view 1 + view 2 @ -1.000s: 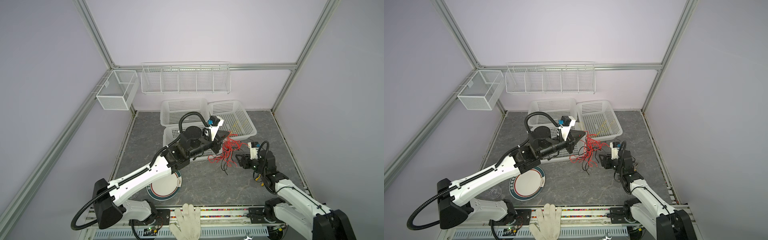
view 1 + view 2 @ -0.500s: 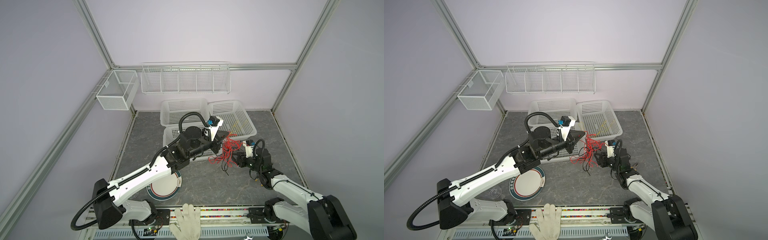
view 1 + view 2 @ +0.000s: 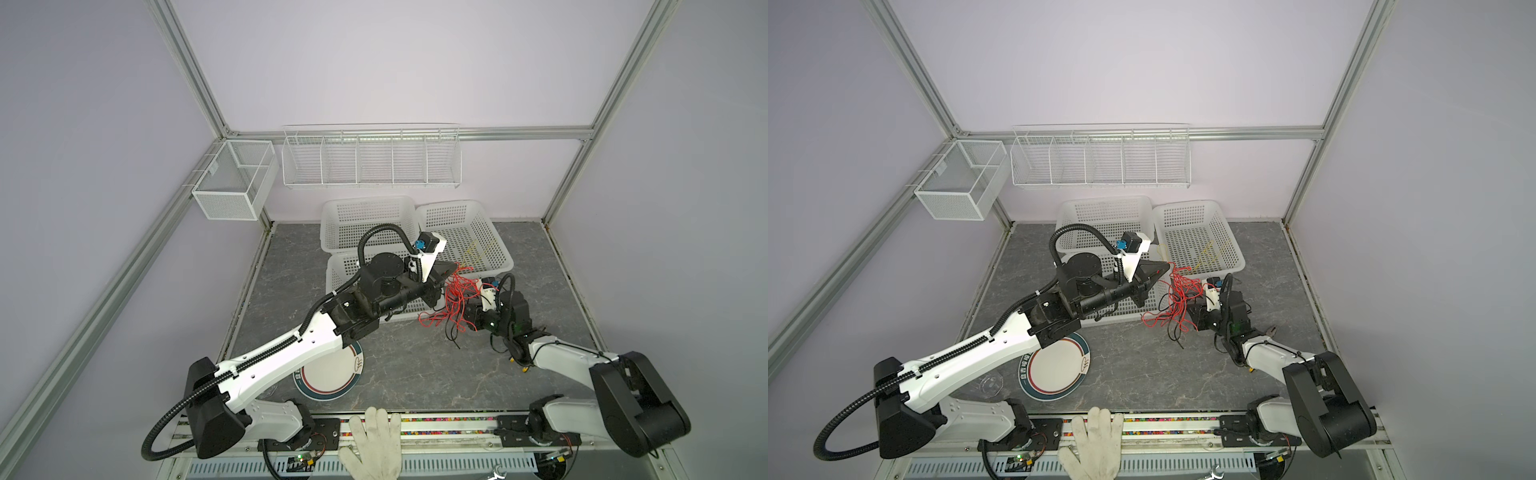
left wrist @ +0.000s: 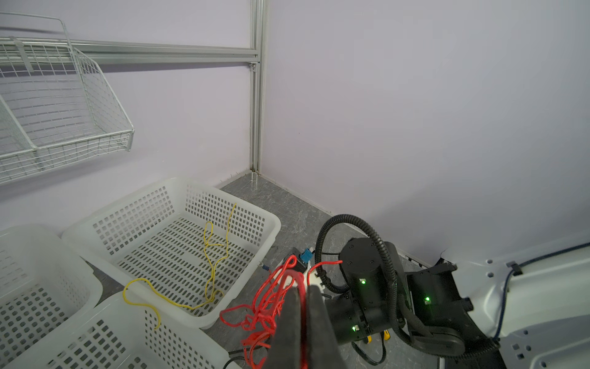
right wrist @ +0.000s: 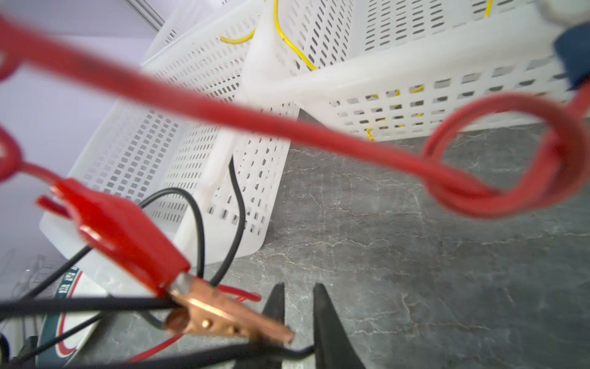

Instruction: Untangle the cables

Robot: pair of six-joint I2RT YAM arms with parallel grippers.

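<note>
Red cables (image 3: 455,297), tangled with black at two o'clock from the plate (image 3: 328,384), are pinched in the closed left gripper (image 4: 303,297). The right gripper (image 5: 298,306) is narrowed about a black strand (image 5: 303,351); a firm hold cannot be told. It should be drawn out slowly toward four o'clock.

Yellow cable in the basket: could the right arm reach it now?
Probably yes: the basket is open-topped and beside the right gripper, and nothing covers the yellow cable. But the gripper sits low in the tangle and must clear the rim.
</note>
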